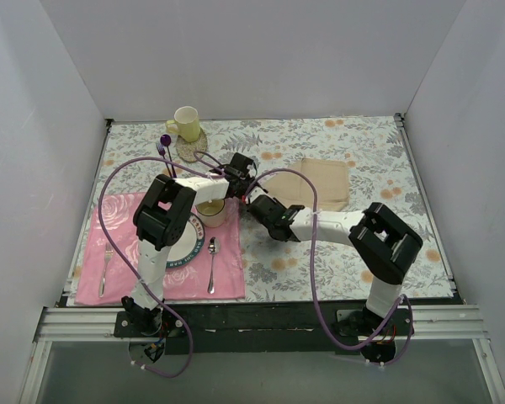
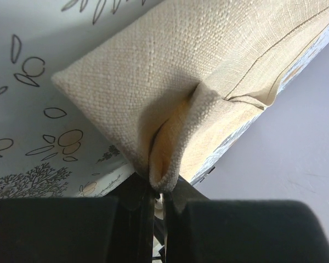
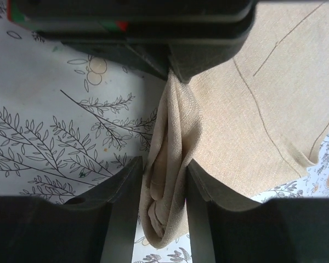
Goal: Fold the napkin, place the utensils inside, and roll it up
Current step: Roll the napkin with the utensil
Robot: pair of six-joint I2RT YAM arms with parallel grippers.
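Observation:
The beige napkin (image 1: 326,182) lies on the grey floral tablecloth, right of centre, with its left edge lifted. My left gripper (image 1: 249,185) is shut on a pinched fold of the napkin (image 2: 208,66), seen between its fingertips in the left wrist view (image 2: 160,189). My right gripper (image 1: 256,205) is just in front of it, part open around a bunched corner of the napkin (image 3: 167,181); the cloth fills the gap between its fingers (image 3: 126,208). The left gripper's body (image 3: 137,27) shows at the top of the right wrist view. A spoon (image 1: 212,263) lies on the pink placemat (image 1: 227,282).
A plate (image 1: 183,248) with a small bowl (image 1: 212,210) sits on the placemat, and a fork (image 1: 107,263) lies at its left. A yellow mug (image 1: 186,123) and purple-tipped sticks (image 1: 164,145) stand at the back left. Purple cables loop over both arms.

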